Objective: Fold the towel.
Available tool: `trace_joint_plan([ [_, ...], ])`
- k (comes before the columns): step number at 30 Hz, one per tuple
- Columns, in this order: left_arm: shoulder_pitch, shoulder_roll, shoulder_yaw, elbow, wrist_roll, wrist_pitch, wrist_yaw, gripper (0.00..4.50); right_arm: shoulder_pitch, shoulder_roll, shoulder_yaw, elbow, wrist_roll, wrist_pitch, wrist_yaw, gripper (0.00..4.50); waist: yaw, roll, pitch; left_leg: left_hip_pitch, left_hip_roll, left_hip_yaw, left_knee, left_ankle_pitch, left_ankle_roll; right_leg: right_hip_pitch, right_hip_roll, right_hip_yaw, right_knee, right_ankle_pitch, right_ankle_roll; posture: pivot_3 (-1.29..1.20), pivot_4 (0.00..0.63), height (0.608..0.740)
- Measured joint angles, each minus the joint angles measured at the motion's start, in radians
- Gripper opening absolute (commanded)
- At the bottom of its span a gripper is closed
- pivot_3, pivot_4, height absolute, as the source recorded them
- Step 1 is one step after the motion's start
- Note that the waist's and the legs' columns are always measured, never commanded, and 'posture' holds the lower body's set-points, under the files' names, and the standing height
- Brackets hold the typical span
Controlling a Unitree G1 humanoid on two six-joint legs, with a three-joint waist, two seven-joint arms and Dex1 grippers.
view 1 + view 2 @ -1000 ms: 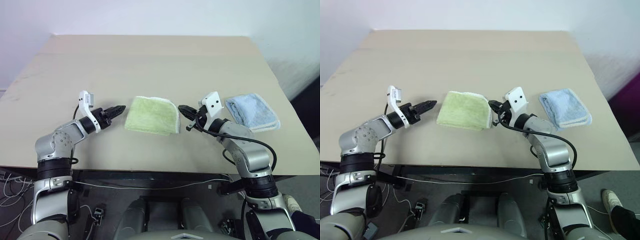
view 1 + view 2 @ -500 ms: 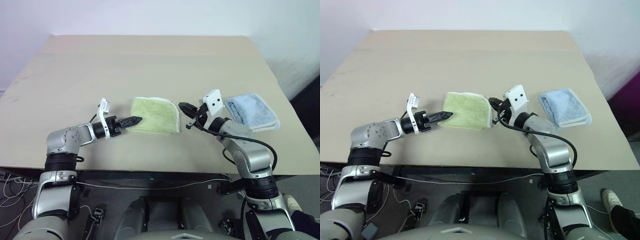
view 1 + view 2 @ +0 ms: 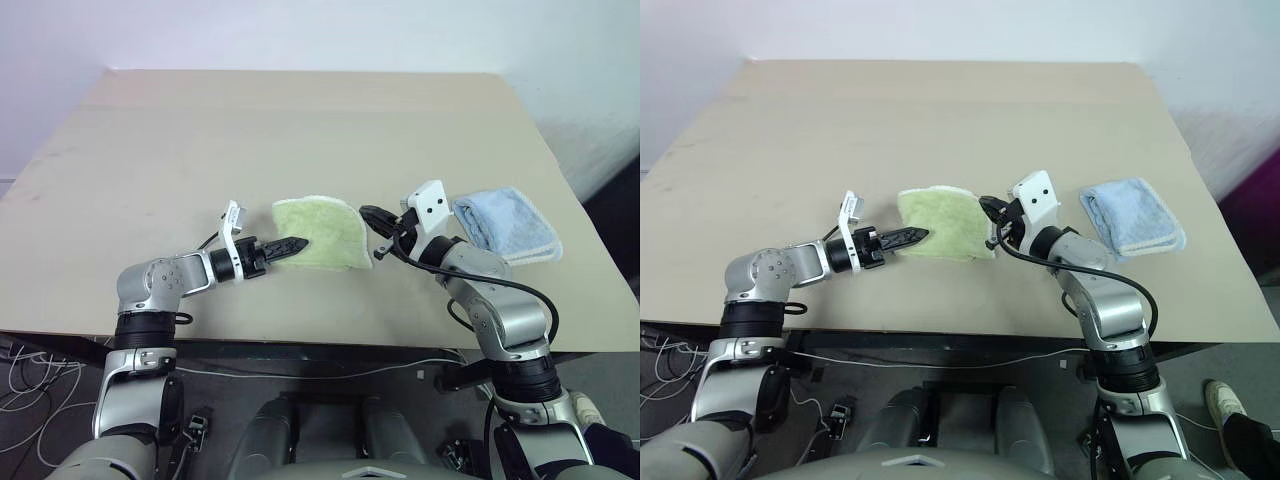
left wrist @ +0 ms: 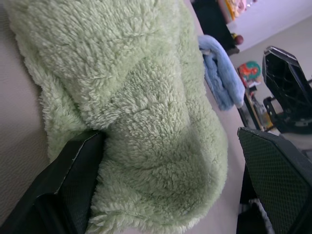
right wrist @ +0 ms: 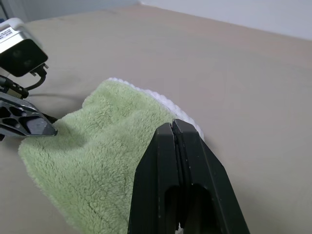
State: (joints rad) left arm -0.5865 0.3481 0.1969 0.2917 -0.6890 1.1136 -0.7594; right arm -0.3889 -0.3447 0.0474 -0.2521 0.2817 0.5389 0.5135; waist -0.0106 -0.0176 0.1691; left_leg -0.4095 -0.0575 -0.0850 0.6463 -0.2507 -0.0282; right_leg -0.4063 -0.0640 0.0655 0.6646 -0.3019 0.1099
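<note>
The towel, a light green terry cloth, is seen close up, bunched into soft folds on the beige worktop. The left hand is spread wide, with its two black fingers set on either side of the towel's near end; one finger is pressed against the cloth, the other is held apart from it. A folded blue towel is seen beyond the green one, lying on the worktop. Blurred clutter is visible behind it.

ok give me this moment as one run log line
left gripper: open, jaws astride towel's near-left edge | right gripper: shut, at towel's right edge | towel: folded, on table | blue towel: aside, untouched
</note>
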Motion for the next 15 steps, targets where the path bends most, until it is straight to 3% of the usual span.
trace_joint_plan([
  [12, 0.008, -0.015, 0.011, 0.019, 0.012, -0.005, 0.070, 0.21, -0.005, 0.005, 0.002, 0.000, 0.000, 0.000, 0.000, 0.00, -0.002, 0.000, 0.000, 0.001, 0.000, 0.000, 0.000, 0.000, 0.000, 0.000, 0.000, 0.000, 0.000, 0.000, 0.000, 0.00, 0.150, 0.740],
  [15, 0.008, -0.016, 0.011, 0.017, 0.011, -0.006, 0.068, 0.00, -0.006, 0.007, 0.002, 0.000, 0.000, 0.000, -0.002, 0.00, -0.002, 0.000, 0.000, 0.001, 0.000, 0.000, 0.000, 0.000, 0.000, 0.000, 0.000, 0.000, 0.000, 0.000, 0.000, 0.00, 0.150, 0.740],
])
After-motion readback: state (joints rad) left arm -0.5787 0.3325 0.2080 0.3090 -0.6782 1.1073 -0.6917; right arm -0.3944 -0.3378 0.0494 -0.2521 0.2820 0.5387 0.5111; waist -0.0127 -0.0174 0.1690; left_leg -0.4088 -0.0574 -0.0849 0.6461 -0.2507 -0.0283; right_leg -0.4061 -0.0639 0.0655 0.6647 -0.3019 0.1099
